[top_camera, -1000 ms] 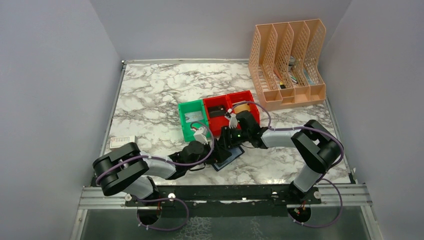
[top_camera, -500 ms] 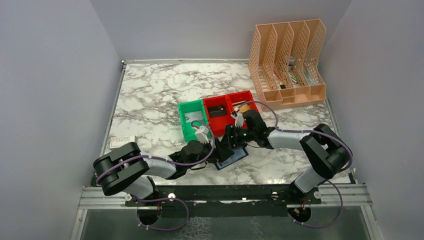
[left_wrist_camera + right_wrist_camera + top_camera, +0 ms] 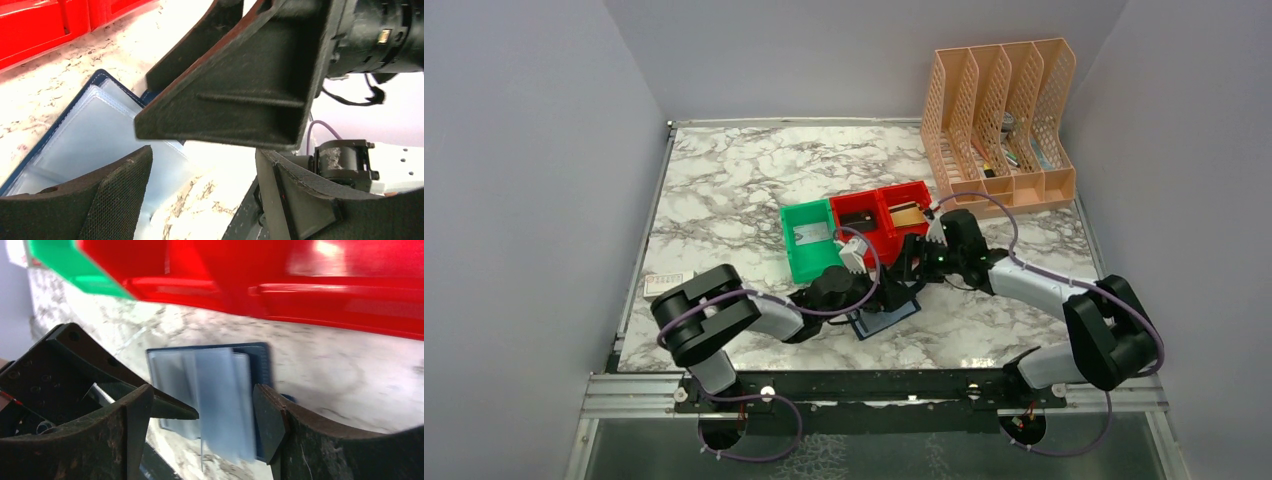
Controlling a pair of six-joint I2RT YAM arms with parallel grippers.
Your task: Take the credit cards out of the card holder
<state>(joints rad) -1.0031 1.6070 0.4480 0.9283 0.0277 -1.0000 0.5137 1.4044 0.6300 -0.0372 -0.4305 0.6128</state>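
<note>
The dark navy card holder (image 3: 885,322) lies open on the marble, its clear grey-blue sleeves fanned up. My left gripper (image 3: 892,297) is open just above its far edge; in the left wrist view (image 3: 200,167) the holder (image 3: 75,145) lies under the left finger. My right gripper (image 3: 911,268) is open just behind it, close to the left gripper. In the right wrist view (image 3: 200,405) the jaws straddle the loose sleeves of the holder (image 3: 215,390) without closing, and a left finger (image 3: 167,407) pokes in from the left. No card shows in the sleeves.
A green bin (image 3: 796,250) and two joined red bins (image 3: 876,238) stand just behind the holder, each with a flat item inside. A peach file rack (image 3: 999,130) is at the back right. A small white card (image 3: 664,281) lies at the left edge.
Both arms shifted right. The right gripper drew back toward the red bins; the left gripper reached further right over the holder. The holder stayed about where it was.
</note>
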